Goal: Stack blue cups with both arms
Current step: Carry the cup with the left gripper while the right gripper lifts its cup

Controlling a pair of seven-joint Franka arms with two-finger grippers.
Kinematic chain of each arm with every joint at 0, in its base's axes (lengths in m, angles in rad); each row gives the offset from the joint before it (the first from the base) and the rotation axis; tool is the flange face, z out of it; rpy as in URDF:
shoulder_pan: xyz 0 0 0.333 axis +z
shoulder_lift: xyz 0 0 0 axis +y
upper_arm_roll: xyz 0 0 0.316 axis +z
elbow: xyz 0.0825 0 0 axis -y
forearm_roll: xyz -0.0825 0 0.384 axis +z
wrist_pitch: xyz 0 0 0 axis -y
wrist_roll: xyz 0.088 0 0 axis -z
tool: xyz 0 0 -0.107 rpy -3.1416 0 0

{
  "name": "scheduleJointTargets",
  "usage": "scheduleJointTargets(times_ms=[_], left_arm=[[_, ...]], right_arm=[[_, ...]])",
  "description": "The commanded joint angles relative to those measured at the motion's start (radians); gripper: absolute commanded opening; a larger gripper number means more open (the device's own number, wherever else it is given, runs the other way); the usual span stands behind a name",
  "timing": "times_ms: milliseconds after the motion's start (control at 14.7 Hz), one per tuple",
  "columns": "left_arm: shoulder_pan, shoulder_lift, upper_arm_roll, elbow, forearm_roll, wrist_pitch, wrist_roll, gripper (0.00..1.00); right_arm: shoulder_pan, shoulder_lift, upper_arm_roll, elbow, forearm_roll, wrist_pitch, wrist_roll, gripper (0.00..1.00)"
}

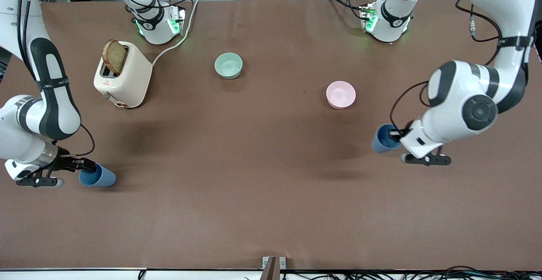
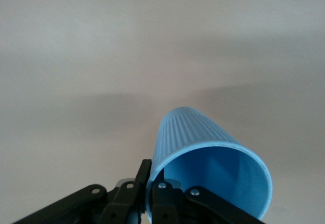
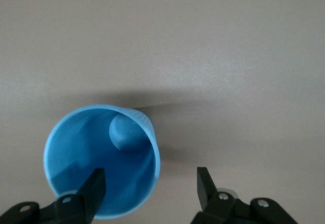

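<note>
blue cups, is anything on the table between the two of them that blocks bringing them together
Nothing visible lies between the right arm's cup and the left arm's cup; the pink bowl, green bowl and toaster sit farther from the camera.

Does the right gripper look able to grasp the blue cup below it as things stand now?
Probably yes: the right gripper is open, one side of the blue cup sits between its fingers, and nothing blocks it.
</note>
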Motion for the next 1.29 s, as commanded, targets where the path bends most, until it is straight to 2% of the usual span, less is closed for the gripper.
scheduleJointTargets(times_ms=[0, 136, 204, 407, 611, 815, 1222], left_arm=[[-0.025, 0.019, -0.127, 0.024, 0.016, -0.033, -0.260, 0.00], [-0.106, 0.039, -0.149, 0.053, 0.018, -0.031, -0.429, 0.00], [-0.159, 0.056, -0.149, 0.074, 0.018, -0.031, -0.504, 0.00], [-0.283, 0.123, -0.147, 0.093, 0.018, 0.073, -0.706, 0.00], [-0.372, 0.190, -0.142, 0.087, 0.067, 0.163, -0.836, 0.00], [-0.409, 0.241, -0.145, 0.088, 0.156, 0.208, -0.948, 0.00], [-0.460, 0.318, -0.142, 0.093, 0.214, 0.279, -0.956, 0.00]], right_arm=[[-0.020, 0.011, 0.017, -0.008, 0.017, 0.021, -0.027, 0.62], [-0.023, 0.017, 0.017, -0.007, 0.023, 0.024, -0.034, 0.32], [-0.023, 0.017, 0.017, -0.007, 0.032, 0.024, -0.036, 0.20], [-0.023, 0.014, 0.017, -0.005, 0.038, 0.016, -0.031, 0.02], [-0.017, -0.015, 0.015, 0.000, 0.040, -0.058, -0.030, 0.00], [-0.006, -0.144, 0.014, 0.004, 0.038, -0.212, -0.018, 0.01], [0.011, -0.397, 0.012, 0.035, 0.001, -0.517, 0.056, 0.01]])
